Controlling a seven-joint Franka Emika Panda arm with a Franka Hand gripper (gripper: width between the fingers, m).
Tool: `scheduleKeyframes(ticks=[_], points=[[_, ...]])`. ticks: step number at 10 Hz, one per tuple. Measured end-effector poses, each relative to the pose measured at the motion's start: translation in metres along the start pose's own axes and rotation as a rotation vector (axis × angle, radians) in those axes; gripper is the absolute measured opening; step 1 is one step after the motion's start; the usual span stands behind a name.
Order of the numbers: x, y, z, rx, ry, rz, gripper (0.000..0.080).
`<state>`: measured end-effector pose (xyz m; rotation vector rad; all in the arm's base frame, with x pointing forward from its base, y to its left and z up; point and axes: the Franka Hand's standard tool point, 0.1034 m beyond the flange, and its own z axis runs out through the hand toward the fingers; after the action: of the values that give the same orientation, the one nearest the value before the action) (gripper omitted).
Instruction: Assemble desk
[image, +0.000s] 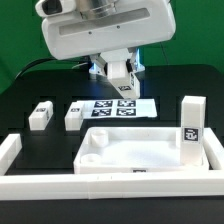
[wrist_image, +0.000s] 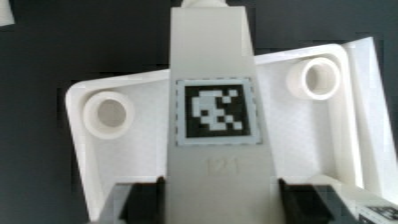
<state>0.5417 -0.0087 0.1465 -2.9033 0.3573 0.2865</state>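
Note:
The white tray-like tabletop (image: 140, 152) lies flat inside the border bars, and its two round corner sockets show in the wrist view (wrist_image: 107, 112). My gripper (image: 121, 84) hangs above the tabletop. It is shut on a square white leg (wrist_image: 214, 60) with a tag, held between both fingers (wrist_image: 143, 200). Two more legs (image: 40, 115) (image: 73, 117) lie at the exterior view's left. Another leg (image: 190, 121) stands upright at the tabletop's corner at the exterior view's right.
The marker board (image: 115, 107) lies flat behind the tabletop. Long white border bars (image: 110, 186) run along the front and both sides. The table is black, with a green backdrop behind it.

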Motion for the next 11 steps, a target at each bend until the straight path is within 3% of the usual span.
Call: scheduleKeyframes(ticks=[2,3,4,6,7,10,11], points=[[0.01,0.001,0.001,-0.017,0.15,-0.006,0.0288],[0.015,0.003,0.012,-0.043,0.278,-0.028,0.0288],[0.023,0.009,0.007,-0.064,0.366,-0.072,0.0288],[0.051,0.013,-0.027,-0.091,0.504,-0.135,0.0288],[0.058,0.011,-0.033,-0.103,0.568,-0.144,0.0288],[0.06,0.021,-0.034,-0.148,0.742,-0.148,0.0288],[0.061,0.023,-0.031,-0.147,0.727,-0.146,0.0288]])
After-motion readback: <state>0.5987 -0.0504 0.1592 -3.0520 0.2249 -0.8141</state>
